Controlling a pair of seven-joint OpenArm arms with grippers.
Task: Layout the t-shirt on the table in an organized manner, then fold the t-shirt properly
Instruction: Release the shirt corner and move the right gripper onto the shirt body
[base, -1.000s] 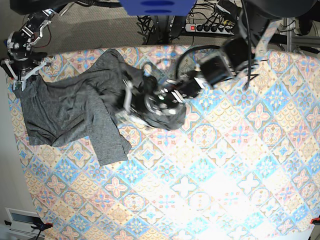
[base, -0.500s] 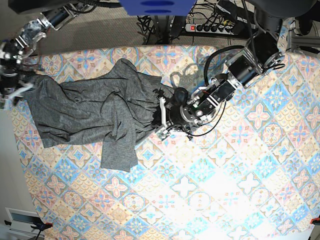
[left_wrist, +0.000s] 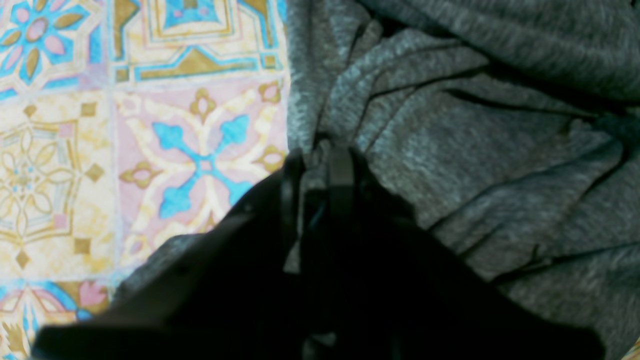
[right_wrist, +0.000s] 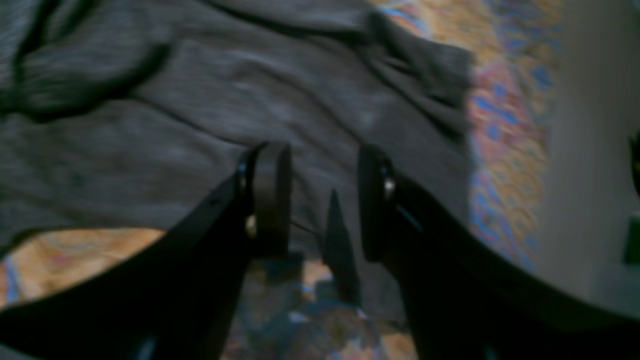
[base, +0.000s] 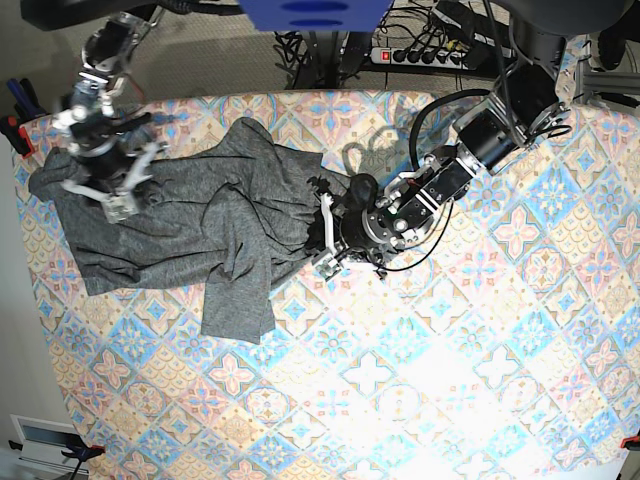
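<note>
Fabric is pinched at the tips of the left gripper (left_wrist: 315, 155): its two dark fingers stand nearly together with a thin ridge of the t-shirt (left_wrist: 475, 125) caught between them, so it is clamped on the garment's edge. Just to that gripper's left lies bare table (left_wrist: 125, 125), its pastel tiles in blue, pink and cream; ahead of it and to its right the heathered grey jersey spreads in deep, radiating creases. In the base view this left gripper (base: 330, 232) sits at the garment's right-hand edge, near the middle of the table (base: 450, 380), with its arm reaching in from the far right corner.

Farther off, the right gripper (right_wrist: 322, 200) hangs over the opposite end of the t-shirt (right_wrist: 200, 100) with its fingers apart, a clear gap between the pads; grey cloth lies below and ahead of them, and whether the tips touch it cannot be told through the blur. Beyond its right finger runs the table's edge (right_wrist: 500, 150). From the base view, the right gripper (base: 105, 170) is above the far left part of the t-shirt (base: 190, 230), which lies crumpled across the left half of the table, one flap trailing toward the near side.
</note>
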